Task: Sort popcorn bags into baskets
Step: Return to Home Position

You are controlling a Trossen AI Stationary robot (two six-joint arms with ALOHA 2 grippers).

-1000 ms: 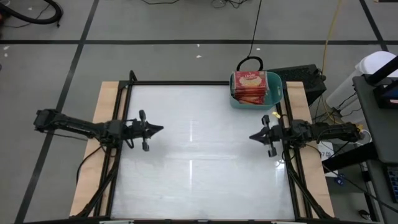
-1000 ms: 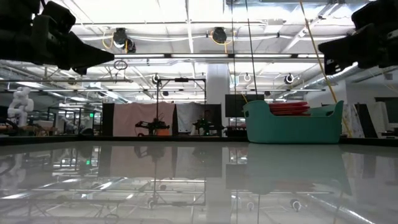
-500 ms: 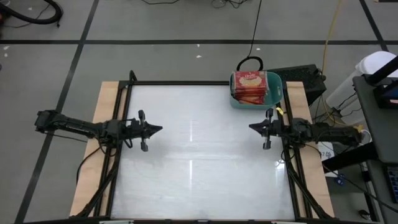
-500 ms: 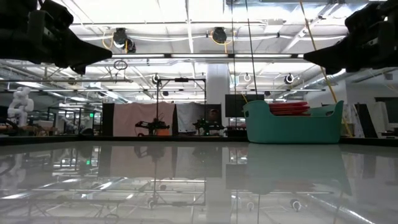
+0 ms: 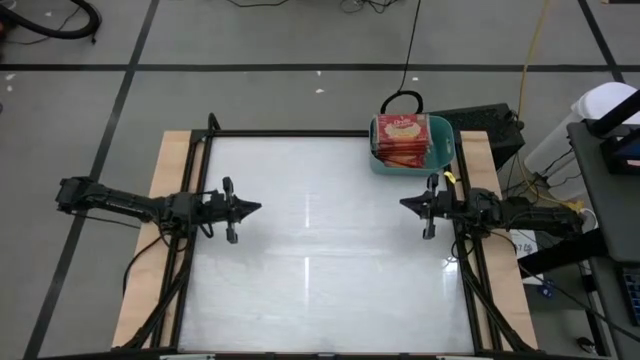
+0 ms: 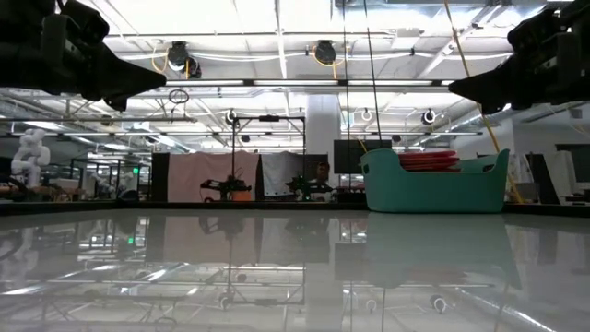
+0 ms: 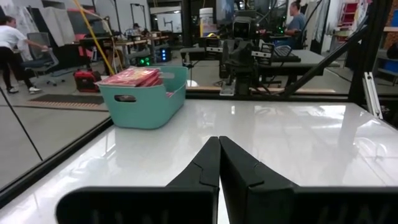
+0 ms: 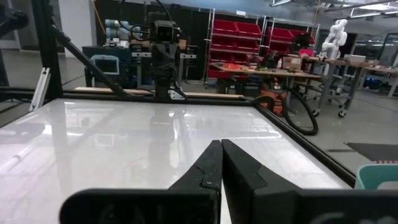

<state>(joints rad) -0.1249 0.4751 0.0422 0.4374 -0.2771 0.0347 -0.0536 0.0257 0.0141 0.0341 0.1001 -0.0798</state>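
Right gripper (image 5: 405,204) and left gripper (image 5: 257,207) sit pinched shut, empty; just beside the right one, rounded teal plastic basket (image 5: 446,145) lies lengthwise along the arms' line, red popcorn bags (image 5: 402,132) stacked flat inside

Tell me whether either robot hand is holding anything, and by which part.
Nothing is held. The left hand and the right hand are both shut and empty above the white table; the flat red popcorn packets lie in the teal-green plastic tub.

Bare tabletop (image 5: 320,240), teal tub (image 5: 446,146) at corner
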